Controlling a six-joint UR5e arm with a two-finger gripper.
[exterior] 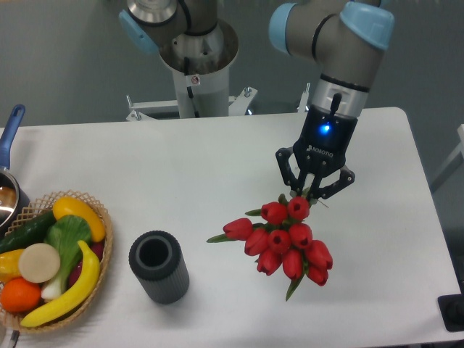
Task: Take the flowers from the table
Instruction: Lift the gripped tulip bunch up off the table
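- Stems of the flowers (283, 239) mostly hidden behind buds & gripper (313, 190); grip point visible just above the top buds.
- Fruit basket (98, 279) cut off at left edge.
- Pot (9, 190) only partly in frame, left edge.
- Arm's top cropped.

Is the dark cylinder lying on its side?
No, the dark cylinder stands upright on the table, its open top facing up, beside the fruit basket.

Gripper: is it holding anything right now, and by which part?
Yes. The gripper holds the flowers by the green stems, its fingers closed around the stem end while the red buds hang below, above the table.
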